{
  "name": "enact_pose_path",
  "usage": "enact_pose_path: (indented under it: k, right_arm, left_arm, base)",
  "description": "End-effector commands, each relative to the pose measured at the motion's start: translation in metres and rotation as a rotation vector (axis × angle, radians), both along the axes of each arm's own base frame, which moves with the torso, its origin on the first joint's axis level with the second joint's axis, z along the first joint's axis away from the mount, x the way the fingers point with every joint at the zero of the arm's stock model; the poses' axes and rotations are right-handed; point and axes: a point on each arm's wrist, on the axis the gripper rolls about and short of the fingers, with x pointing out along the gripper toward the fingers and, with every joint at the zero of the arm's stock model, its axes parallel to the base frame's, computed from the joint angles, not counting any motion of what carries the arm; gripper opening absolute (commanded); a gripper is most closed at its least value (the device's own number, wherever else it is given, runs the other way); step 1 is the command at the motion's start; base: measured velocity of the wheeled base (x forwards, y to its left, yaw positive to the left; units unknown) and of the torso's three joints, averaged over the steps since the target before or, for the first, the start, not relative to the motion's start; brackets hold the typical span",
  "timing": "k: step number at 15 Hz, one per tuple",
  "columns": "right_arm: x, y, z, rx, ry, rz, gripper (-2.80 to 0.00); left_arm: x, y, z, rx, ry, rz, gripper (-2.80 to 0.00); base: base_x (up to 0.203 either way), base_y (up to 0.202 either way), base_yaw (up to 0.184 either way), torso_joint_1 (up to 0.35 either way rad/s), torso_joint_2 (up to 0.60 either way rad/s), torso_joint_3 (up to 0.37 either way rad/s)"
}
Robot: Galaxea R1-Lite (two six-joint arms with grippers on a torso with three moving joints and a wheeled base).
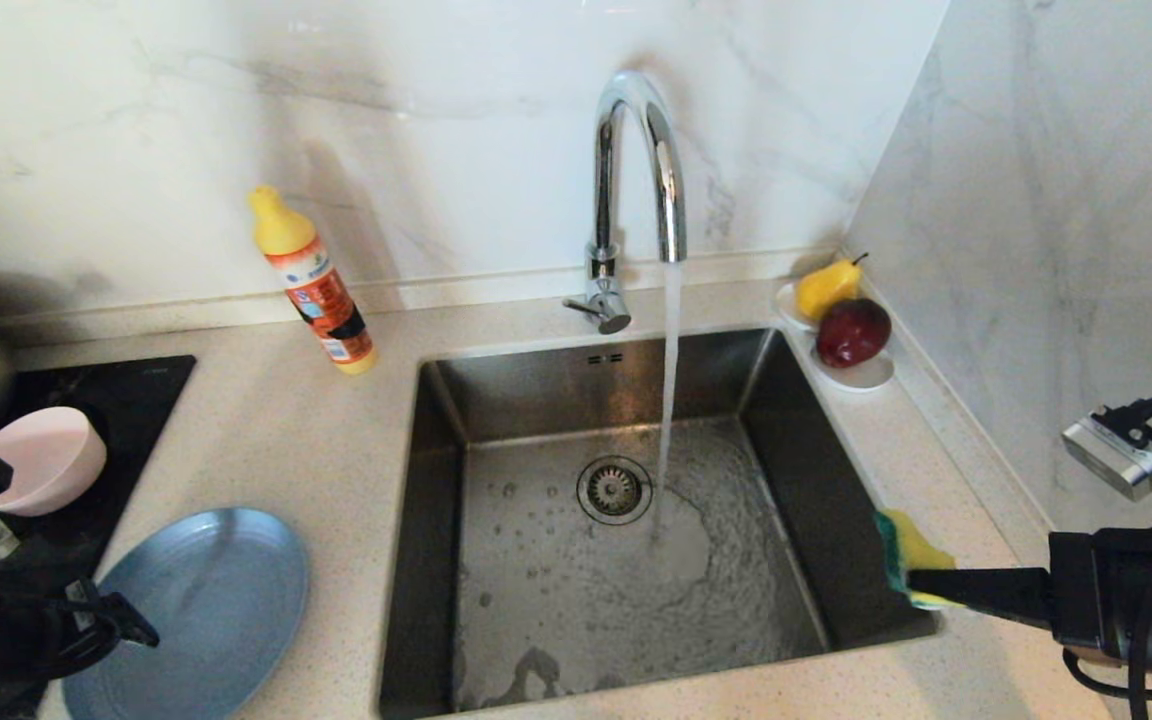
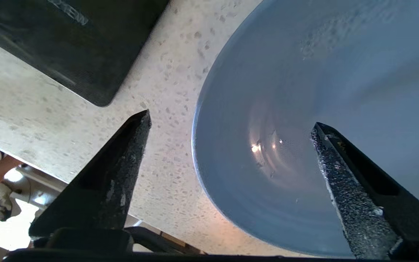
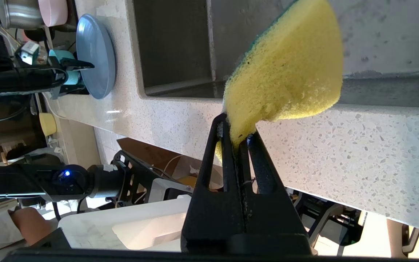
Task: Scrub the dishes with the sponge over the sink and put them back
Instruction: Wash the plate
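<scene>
Right gripper (image 3: 236,133): jaws pinched tight on one corner of the sponge (image 3: 286,69), yellow foam bulging out past the fingertips, green scouring face turned away from the wrist camera. In the head view the sponge (image 1: 911,550) hangs over the sink's right rim, near its front corner.

Left gripper (image 2: 231,125): jaws spread wide, nothing between them. One finger (image 2: 122,160) is over bare counter, the other (image 2: 344,189) over the grey-blue plate (image 2: 322,91) — the plate's rim falls in the gap between them. Contact with the plate: cannot tell.

Plate (image 1: 201,610) lies flat on the speckled counter (image 1: 336,450), left of the sink (image 1: 616,520), near the counter's front edge. Pink bowl (image 1: 41,460) is further left of the sink, standing upright on the black hob (image 1: 126,400). Teal bowl (image 3: 69,74) shows only in the right wrist view, beside the plate, mostly hidden by the left arm.

Tap (image 1: 636,190) stands behind the sink and is running — the stream lands just beside the drain strainer (image 1: 614,490).
</scene>
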Motion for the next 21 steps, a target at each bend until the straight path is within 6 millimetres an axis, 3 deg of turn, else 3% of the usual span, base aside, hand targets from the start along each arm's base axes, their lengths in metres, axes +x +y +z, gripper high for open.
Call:
enact_pose_path:
  k: [1,5,17,18,21]
  right_arm:
    - [0.000,0.000,0.000,0.003,0.002,0.001,-2.80]
    - [-0.002,-0.001,-0.002,0.002,0.004,0.002,-2.80]
    - [-0.005,-0.001,-0.005,0.000,0.011,0.002,-2.80]
    - [-0.006,-0.001,-0.005,0.001,0.012,0.001,-2.80]
    - [-0.008,-0.002,-0.003,0.003,0.002,0.001,-2.80]
  left_arm:
    - [0.002,0.001,-0.005,-0.028,0.012,-0.004,0.00]
    - [0.002,-0.002,-0.003,-0.106,-0.032,-0.010,0.00]
    - [0.005,-0.001,-0.015,-0.118,-0.113,-0.023,0.00]
    - [0.005,-0.001,-0.015,-0.118,-0.113,-0.023,-2.80]
    - [0.006,-0.001,-0.017,-0.120,-0.109,-0.022,-2.80]
  base:
    - [0.000,0.000,0.000,0.000,0.00,0.000]
    - [0.000,0.000,0.000,0.000,0.00,0.000]
    - [0.000,0.000,0.000,0.000,0.00,0.000]
    - [0.000,0.000,0.000,0.000,0.00,0.000]
    - [0.000,0.000,0.000,0.000,0.00,0.000]
